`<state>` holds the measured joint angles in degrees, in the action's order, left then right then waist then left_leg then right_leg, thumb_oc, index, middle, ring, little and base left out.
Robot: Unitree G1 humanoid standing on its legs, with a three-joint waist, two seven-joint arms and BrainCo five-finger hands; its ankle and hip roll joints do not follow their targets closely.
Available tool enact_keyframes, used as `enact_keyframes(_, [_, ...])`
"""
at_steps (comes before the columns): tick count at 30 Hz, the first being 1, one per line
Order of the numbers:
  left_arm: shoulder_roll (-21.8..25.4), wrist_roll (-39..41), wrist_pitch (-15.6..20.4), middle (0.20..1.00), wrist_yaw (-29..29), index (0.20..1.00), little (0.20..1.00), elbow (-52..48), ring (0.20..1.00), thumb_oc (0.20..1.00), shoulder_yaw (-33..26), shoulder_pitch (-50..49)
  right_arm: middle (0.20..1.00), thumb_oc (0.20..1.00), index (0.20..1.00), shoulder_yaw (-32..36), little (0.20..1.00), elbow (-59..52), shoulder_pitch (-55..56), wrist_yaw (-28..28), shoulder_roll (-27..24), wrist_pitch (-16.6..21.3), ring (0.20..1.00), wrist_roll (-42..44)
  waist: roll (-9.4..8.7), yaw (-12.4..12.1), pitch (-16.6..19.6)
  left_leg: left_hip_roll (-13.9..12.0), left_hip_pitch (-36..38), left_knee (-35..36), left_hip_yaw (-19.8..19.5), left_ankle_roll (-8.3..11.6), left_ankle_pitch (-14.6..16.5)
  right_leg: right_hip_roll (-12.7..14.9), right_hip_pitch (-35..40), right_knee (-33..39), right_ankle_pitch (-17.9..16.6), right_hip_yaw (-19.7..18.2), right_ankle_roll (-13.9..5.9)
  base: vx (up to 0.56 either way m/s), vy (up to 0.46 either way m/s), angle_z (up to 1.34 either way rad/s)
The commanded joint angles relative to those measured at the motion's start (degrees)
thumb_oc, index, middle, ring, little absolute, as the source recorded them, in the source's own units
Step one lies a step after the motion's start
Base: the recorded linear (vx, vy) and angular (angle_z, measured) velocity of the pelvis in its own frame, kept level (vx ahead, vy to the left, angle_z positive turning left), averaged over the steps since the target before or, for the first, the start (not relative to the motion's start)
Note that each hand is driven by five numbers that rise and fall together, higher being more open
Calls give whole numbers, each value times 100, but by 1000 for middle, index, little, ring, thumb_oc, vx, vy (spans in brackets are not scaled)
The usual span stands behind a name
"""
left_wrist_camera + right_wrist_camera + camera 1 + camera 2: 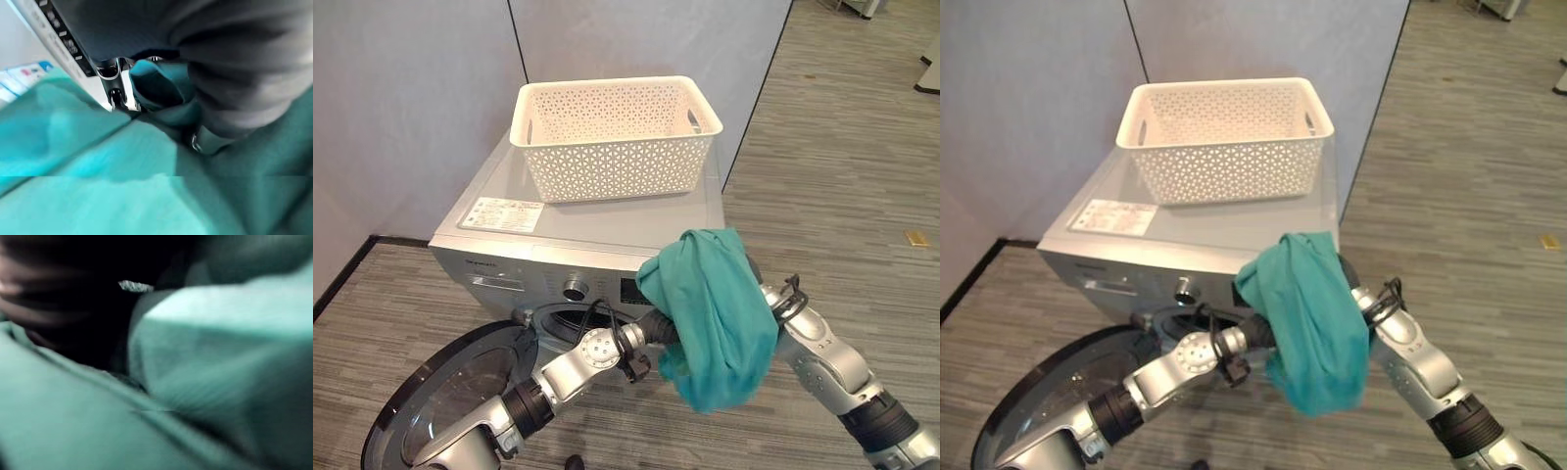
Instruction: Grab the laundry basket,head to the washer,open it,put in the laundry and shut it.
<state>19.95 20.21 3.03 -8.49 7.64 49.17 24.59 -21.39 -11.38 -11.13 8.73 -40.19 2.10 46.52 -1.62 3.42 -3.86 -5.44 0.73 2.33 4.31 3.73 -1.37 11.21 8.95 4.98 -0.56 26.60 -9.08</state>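
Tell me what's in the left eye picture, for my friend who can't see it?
A teal cloth hangs bunched between the robot's two arms, in front of a silver washer whose round door is swung open at lower left. An empty white laundry basket sits on top of the washer. The cloth covers both hands.
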Motion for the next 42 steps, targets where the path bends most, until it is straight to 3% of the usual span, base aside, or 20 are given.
enact_keyframes(1, [-148, -233, 561, 200, 223, 200, 200, 220, 200, 200, -333, 368, 200, 200, 200, 284, 200, -547, -37, -27, -41, 425, 200, 274, -255, -44, 181, -116, 60, 150, 371, -9, 179, -303, 9, -449, 699, -242, 374, 0, -7, 15])
enact_keyframes(5, [-25, -266, 583, 200, 276, 200, 200, 170, 200, 200, -487, 231, 200, 200, 200, 423, 200, -527, 168, -3, -227, 415, 200, 243, -263, -42, 188, -117, 67, 150, 362, -3, 183, -306, 11, -456, 708, -220, 375, 3, -2, 6])
enact_keyframes(6, [89, -323, 610, 200, 278, 200, 200, 77, 200, 200, -612, 107, 467, 467, 467, 522, 467, -521, 334, 66, -458, 390, 467, 174, -272, -42, 185, -117, 66, 145, 352, -1, 187, -307, 7, -466, 710, -214, 372, 0, 0, 0])
enact_keyframes(7, [89, -323, 609, 200, 278, 200, 200, 77, 200, 200, -611, 107, 558, 558, 558, 522, 558, -521, 335, 66, -458, 390, 558, 174, -272, -42, 186, -118, 66, 145, 352, -1, 187, -307, 6, -466, 710, -214, 372, 0, 0, 0])
enact_keyframes(8, [142, -339, 623, 200, 256, 200, 200, 2, 200, 200, -662, 26, 909, 909, 909, 582, 909, -543, 421, 129, -610, 360, 909, 116, -277, -39, 187, -120, 67, 145, 357, 2, 187, -306, 6, -470, 712, -208, 370, 0, 0, 0])
enact_keyframes(9, [185, -369, 653, 200, 278, 200, 200, -33, 200, 200, -756, -41, 1000, 1000, 1000, 675, 1000, -567, 494, 172, -767, 374, 1000, 23, -289, -34, 190, -119, 68, 141, 355, 5, 191, -308, 9, -472, 716, -208, 371, 0, 0, 0])
enact_keyframes(10, [222, -398, 693, 200, 308, 200, 200, -89, 200, 200, -895, -149, 1000, 1000, 1000, 869, 1000, -607, 597, 240, -1015, 417, 1000, -98, -297, -18, 194, -119, 63, 133, 360, 8, 195, -308, 5, -475, 720, -214, 367, 0, 0, 0])
enact_keyframes(15, [364, -432, 790, 200, 371, 200, 200, -189, 200, 200, -1159, -364, 1000, 1000, 1000, 1335, 1000, -647, 753, 211, -1197, 571, 1000, -261, -305, 13, 205, -133, 84, 131, 418, 4, 217, -302, -8, -470, 709, -250, 351, 0, 0, 0])
enact_keyframes(22, [540, -333, 933, 200, 457, 200, 200, -257, 200, 200, -1834, -948, 1000, 1000, 1000, 2559, 1000, -519, 1142, 128, -1740, 795, 1000, -481, -338, 151, 300, -140, 176, 168, 563, -6, 266, -296, -42, -437, 651, -414, 305, 5, 8, -3])
enact_keyframes(30, [590, -243, 972, 200, 423, 200, 200, -322, 200, 200, -2301, -1401, 1000, 1000, 1000, 3110, 1000, -429, 1596, 293, -2210, 723, 1000, -537, -412, 190, 332, -149, 198, 167, 636, -2, 291, -298, -77, -431, 618, -529, 291, 3, 2, -10])
enact_keyframes(37, [634, -140, 913, 200, 443, 200, 200, -502, 200, 200, -2544, -1838, 1000, 1000, 1000, 3741, 1000, 467, 1809, -752, -688, 824, 1000, -942, -377, 189, 293, -143, 174, 132, 613, -41, 346, -309, -81, -438, 633, -552, 318, 8, -3, -4])
enact_keyframes(42, [450, 176, 778, 200, 425, 200, 200, -488, 200, 200, -2472, -2050, 1000, 1000, 1000, 3682, 1000, 1224, 1890, -1385, 302, 847, 1000, -1426, -382, 158, 199, -130, 117, 103, 567, -71, 352, -326, -107, -429, 658, -551, 338, 6, -2, 0])
